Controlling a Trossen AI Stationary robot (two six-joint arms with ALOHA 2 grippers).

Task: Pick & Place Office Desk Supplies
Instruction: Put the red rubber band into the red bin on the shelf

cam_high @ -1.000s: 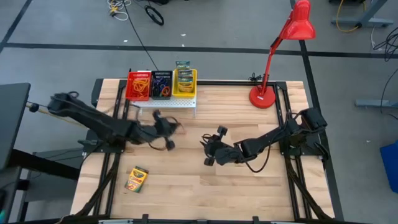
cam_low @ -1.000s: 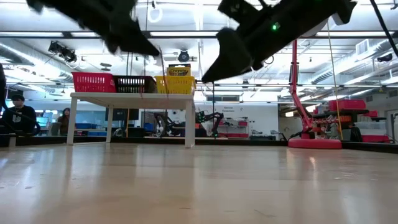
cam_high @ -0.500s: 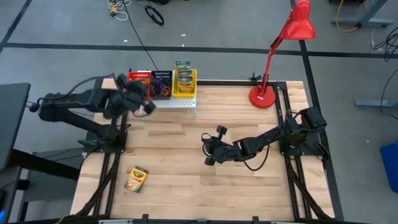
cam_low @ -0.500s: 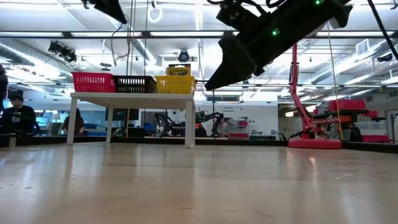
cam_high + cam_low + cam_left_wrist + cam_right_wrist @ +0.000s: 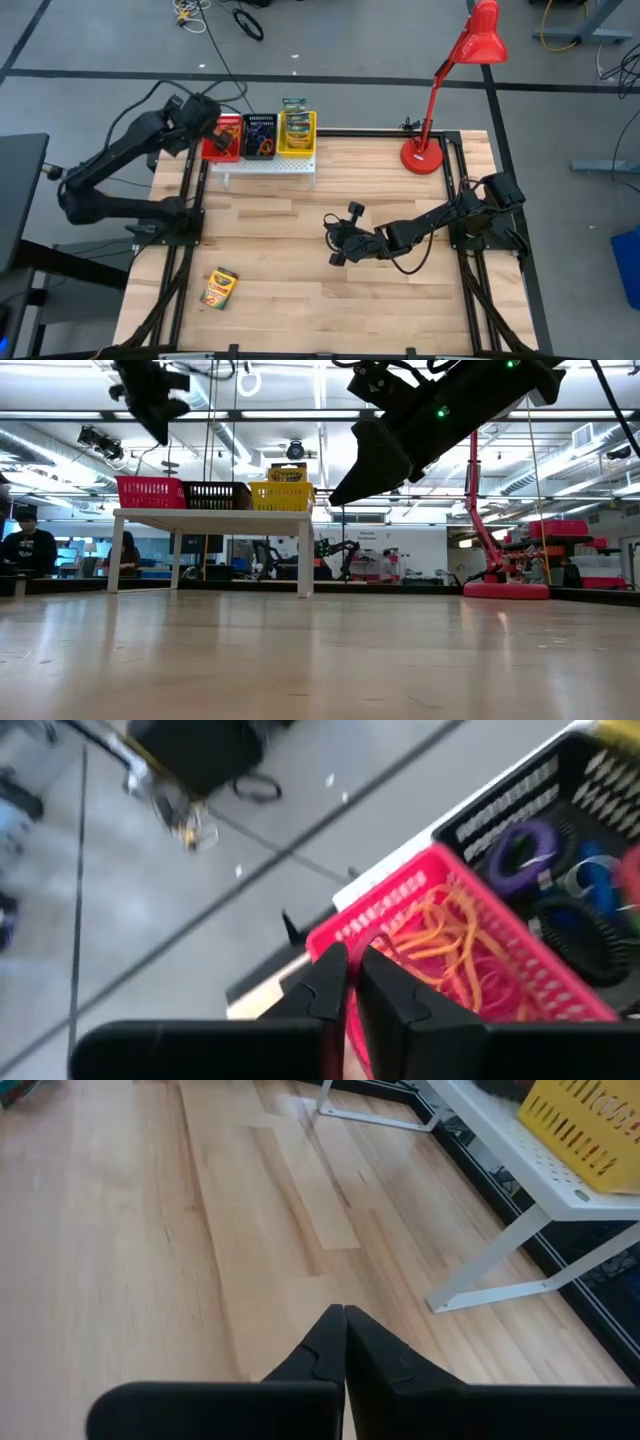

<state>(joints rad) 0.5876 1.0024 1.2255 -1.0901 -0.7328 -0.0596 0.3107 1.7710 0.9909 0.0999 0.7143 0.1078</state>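
Observation:
My left gripper hangs over the left corner of the red basket, its fingers nearly together on a thin reddish-orange rubber band. The basket holds more rubber bands. Beside it stand a black basket of coloured loops and a yellow basket with a crayon box, all three on the white stand. Another crayon box lies flat on the table at the near left. My right gripper is shut on nothing above mid-table. My left gripper pinches a thin reddish-orange rubber band between its two fingertips. The fingers slant down from above, over the red basket's left corner. The band is clear of the table. The blurred wrist view does not show how it hangs.
A tall red desk lamp stands with its base at the table's far right. Bare wood lies between the stand and the near edge. People sit in the room behind.
My left gripper has risen from mid-table and swung toward the far left corner, ending above the red basket. My right gripper has stayed where it was and has shut on nothing.

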